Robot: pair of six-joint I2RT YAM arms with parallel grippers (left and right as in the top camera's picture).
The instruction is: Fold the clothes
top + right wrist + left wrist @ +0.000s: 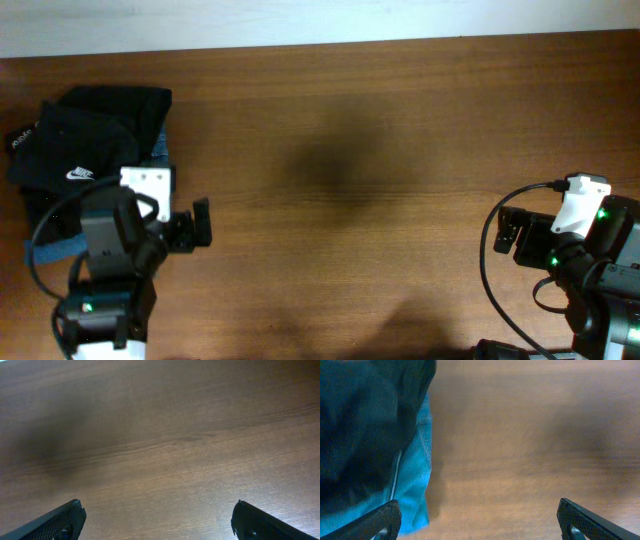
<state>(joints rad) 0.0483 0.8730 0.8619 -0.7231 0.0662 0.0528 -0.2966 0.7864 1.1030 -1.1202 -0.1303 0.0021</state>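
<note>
Clothes (90, 135) lie heaped at the worktop's (400, 120) upper left, black fabric (360, 425) over blue denim (415, 485). Left hand (195, 226), released wide, sits just beside the pile's lower right and is far nearer; right hand (508, 230), also released, hangs well apart at lower right.

Black clothes (90, 135) stacked far left, atop denim (415, 485).

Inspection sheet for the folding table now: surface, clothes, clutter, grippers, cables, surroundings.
Surface: brown wooden table, shadow patch mid-table.
Job's things: black clothes piled far left, white swoosh logo on top, blue denim underneath.
Clutter: nothing seen.
Grippers: left gripper jaws open beside the pile; right gripper jaws open over wood; both hold nothing.
Cables: black left cable and right cable loop beside the arms.
Surroundings: pale wall beyond the far edge.
</note>
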